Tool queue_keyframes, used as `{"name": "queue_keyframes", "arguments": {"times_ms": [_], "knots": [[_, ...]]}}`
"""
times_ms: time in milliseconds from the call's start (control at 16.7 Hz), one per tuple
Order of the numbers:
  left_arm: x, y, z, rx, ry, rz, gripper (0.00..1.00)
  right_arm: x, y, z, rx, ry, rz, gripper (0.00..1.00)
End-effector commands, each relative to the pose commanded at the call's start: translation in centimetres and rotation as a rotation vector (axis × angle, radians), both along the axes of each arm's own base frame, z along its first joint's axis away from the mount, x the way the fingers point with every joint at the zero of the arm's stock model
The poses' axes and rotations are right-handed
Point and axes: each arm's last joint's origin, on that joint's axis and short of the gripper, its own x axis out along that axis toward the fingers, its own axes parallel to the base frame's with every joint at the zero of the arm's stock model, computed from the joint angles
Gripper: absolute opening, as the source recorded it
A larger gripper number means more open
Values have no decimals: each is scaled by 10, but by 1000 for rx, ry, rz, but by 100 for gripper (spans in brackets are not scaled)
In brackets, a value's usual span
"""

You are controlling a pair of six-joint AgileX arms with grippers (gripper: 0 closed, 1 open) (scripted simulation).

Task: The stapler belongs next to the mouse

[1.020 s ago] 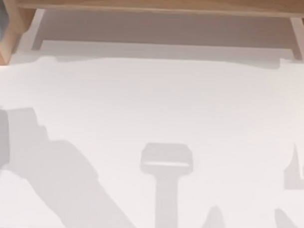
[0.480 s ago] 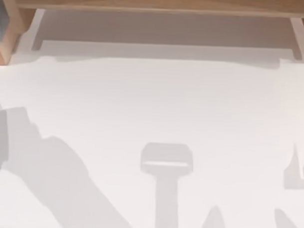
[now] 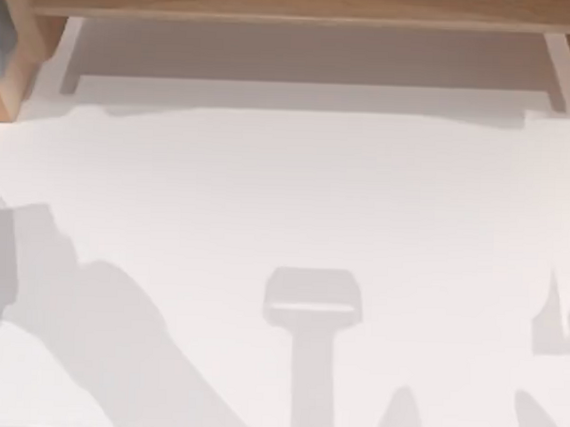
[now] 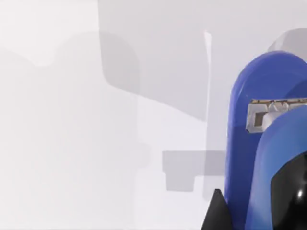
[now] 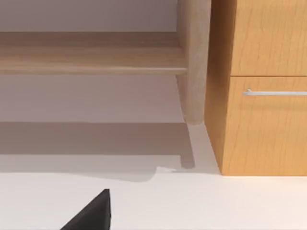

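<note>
From above, we saw only the bare white table (image 3: 295,186), a wooden shelf edge (image 3: 292,6) along its far side, and grey shadows falling across the near half. The shadows at the top view's left suggested our left arm hung over that side, but we could not place the stapler on the table from this view, and we saw no mouse.

In the left wrist view, the blue stapler (image 4: 268,139) sat close against the camera, its metal staple slot facing us, with a dark fingertip (image 4: 218,213) of the left gripper just beside it. It looked gripped or nearly so, yet we could not tell whether the fingers had closed on it. We judged that the step in hand was carrying or securing the stapler, and that doing it well meant confirming a firm, centred hold across its body before moving, then keeping it level and low over the table.

In the right wrist view, we saw a wooden drawer front (image 5: 264,124) with a metal handle (image 5: 276,92), the shelf's upright side panel and one dark fingertip (image 5: 93,213) of the right gripper; its finger spread we could not tell.
</note>
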Motion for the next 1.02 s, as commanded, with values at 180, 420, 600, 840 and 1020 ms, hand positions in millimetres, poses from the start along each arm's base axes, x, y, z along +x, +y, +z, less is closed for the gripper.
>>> {"name": "queue_keyframes", "arguments": {"times_ms": [180,420,600,840,1020], "knots": [[2,2,-5,-3,-39,4,0,0,0,0,0,0,0,100],[1,2,-15,-14,-27,6,0,0,0,0,0,0,0,100],[1,2,-15,-14,-27,6,8,0,0,0,0,0,0,100],[1,2,-15,-14,-27,6,38,0,0,0,0,0,0,100],[1,2,-15,-14,-27,6,60,0,0,0,0,0,0,100]]}}
